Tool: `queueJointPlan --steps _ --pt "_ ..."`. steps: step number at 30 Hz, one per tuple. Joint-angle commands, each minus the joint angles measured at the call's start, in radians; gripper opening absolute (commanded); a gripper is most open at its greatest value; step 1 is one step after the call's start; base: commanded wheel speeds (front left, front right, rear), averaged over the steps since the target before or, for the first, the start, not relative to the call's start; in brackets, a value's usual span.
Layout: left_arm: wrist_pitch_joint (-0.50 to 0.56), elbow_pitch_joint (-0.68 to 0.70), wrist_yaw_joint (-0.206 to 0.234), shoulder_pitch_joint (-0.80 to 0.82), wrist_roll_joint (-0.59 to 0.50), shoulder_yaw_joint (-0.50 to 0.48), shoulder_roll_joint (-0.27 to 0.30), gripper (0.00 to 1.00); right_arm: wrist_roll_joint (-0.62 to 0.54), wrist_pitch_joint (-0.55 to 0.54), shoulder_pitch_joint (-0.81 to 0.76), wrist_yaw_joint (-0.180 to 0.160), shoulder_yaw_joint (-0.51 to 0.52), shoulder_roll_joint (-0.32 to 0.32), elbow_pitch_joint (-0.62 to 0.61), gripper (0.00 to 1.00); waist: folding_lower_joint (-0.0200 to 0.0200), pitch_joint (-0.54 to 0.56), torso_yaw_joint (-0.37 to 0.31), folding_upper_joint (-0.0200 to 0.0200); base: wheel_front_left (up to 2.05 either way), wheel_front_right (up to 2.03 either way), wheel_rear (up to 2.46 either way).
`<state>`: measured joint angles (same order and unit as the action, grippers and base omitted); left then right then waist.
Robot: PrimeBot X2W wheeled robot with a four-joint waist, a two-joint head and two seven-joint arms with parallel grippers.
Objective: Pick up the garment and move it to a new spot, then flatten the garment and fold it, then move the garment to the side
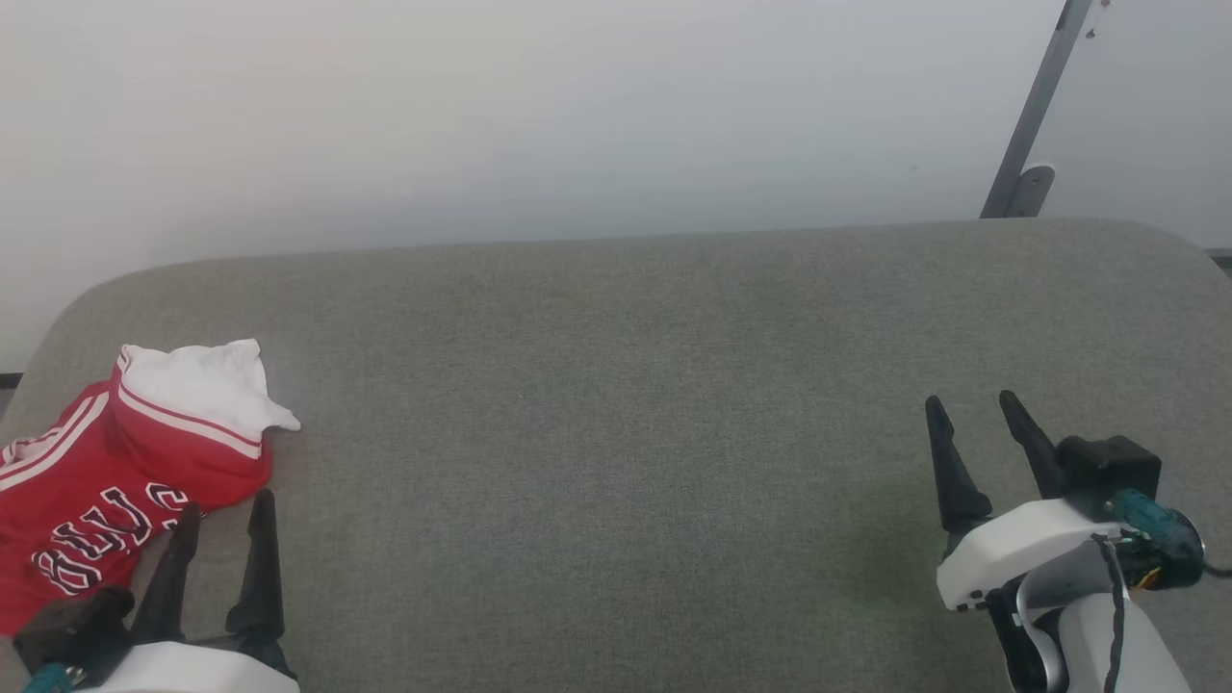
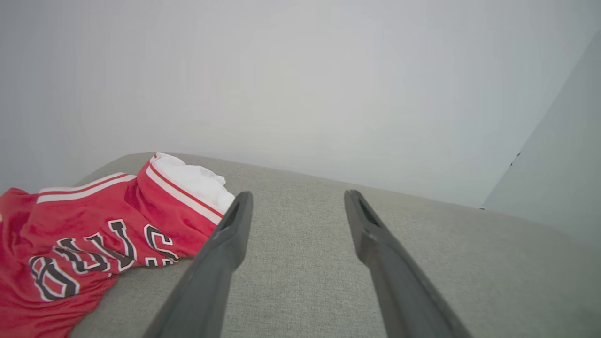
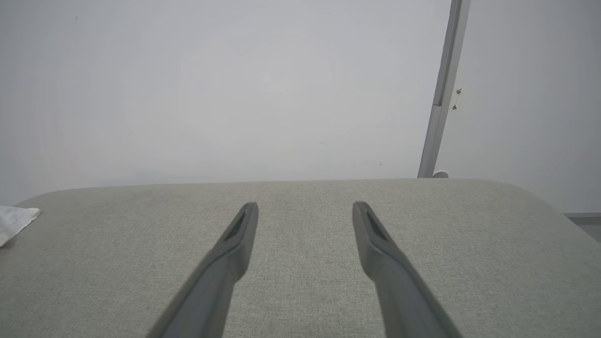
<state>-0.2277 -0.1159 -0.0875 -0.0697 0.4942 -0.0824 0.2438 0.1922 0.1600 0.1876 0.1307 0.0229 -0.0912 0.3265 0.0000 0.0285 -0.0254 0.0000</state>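
Observation:
The garment [image 1: 115,481] lies crumpled at the left edge of the grey-green padded table [image 1: 616,404], red with dark white-outlined lettering facing up and a white sleeve bunched at its far end. In the left wrist view the garment [image 2: 84,239] sits to the left of my fingers. My left gripper [image 1: 226,505] stands open at the lower left, its left fingertip well above the table, overlapping the garment's near-right edge in the head view, nothing between the fingers. My right gripper [image 1: 972,404] is open over bare table at the lower right, far from the garment. A white sleeve tip [image 3: 14,220] shows at the left edge of the right wrist view.
A white wall rises behind the table. A grey metal post [image 1: 1035,115] with a foot bracket leans at the back right, also seen as the post [image 3: 441,94] in the right wrist view. The table's corners are rounded and its far edge runs across the middle.

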Motion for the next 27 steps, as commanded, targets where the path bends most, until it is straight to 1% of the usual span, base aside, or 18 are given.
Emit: queueJointPlan --steps 1,19,27 --pt "-0.008 0.009 -0.004 -0.007 -0.018 -0.005 0.007 1.00 -0.022 0.010 0.010 0.000 -0.004 -0.001 -0.006 1.00 0.0000 0.000 0.000 0.0000 0.00 0.00 0.00" --pt "-0.039 0.020 -0.013 -0.020 -0.126 -0.010 0.019 1.00 -0.143 0.038 0.020 0.000 -0.013 -0.006 0.000 1.00 0.0000 0.003 -0.002 0.0000 0.00 0.00 0.00" --pt "-0.038 0.019 -0.013 -0.022 -0.128 -0.013 0.013 1.00 -0.138 0.036 0.017 0.000 -0.015 -0.006 0.001 1.00 0.0000 0.002 -0.001 0.0000 0.00 0.00 0.00"
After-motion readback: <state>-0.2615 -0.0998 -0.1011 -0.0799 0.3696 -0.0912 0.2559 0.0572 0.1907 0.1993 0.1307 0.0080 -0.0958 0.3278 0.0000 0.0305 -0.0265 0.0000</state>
